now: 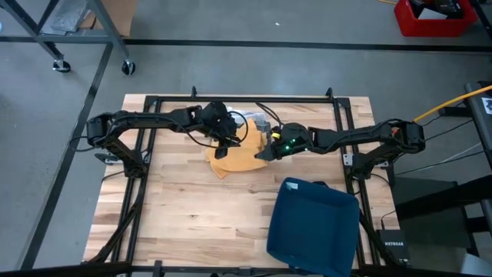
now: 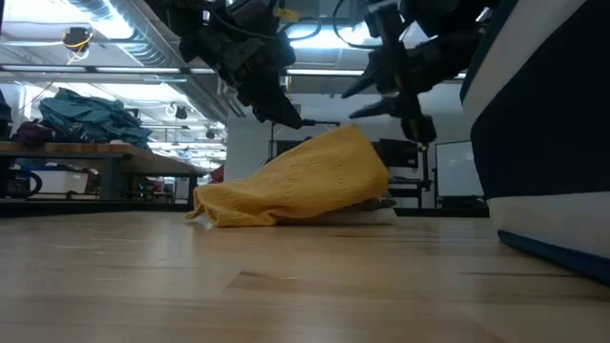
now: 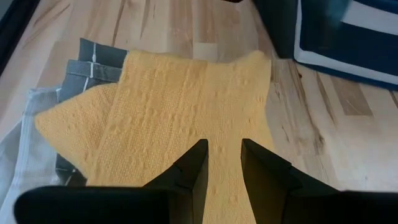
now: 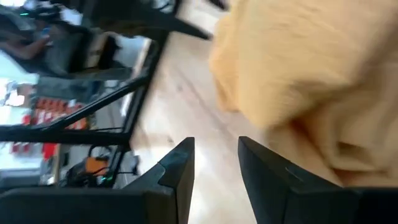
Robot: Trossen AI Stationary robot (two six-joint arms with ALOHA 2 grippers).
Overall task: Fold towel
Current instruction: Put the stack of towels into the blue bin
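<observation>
The blue bin [image 1: 311, 227] sits at the near edge of the table [image 1: 184, 215], on the robot's right side. In the low view its dark wall [image 2: 543, 124] fills the right part of the frame and blocks the table behind it.

Farther back, near the table's middle, the yellow towel [image 1: 234, 158] lies in a loose heap. It is raised on one side and slopes down to the wood [image 2: 295, 186].

The left gripper [image 1: 224, 146] hangs just above the towel's left part. The left wrist view shows its fingers [image 3: 186, 174] set a narrow gap apart over the cloth [image 3: 180, 106], holding nothing. The right gripper [image 1: 265, 151] is at the towel's right edge. The right wrist view shows its fingers [image 4: 177, 168] parted with only bare table between them, and the towel [image 4: 298, 81] just beside them, not gripped.

Only the left wrist view shows grey cloths [image 3: 81, 68] folded under the towel's far side. The high view gives a small grey patch [image 1: 259, 123] there. The low view shows the workshop behind, with a bench carrying teal fabric [image 2: 91, 114].
</observation>
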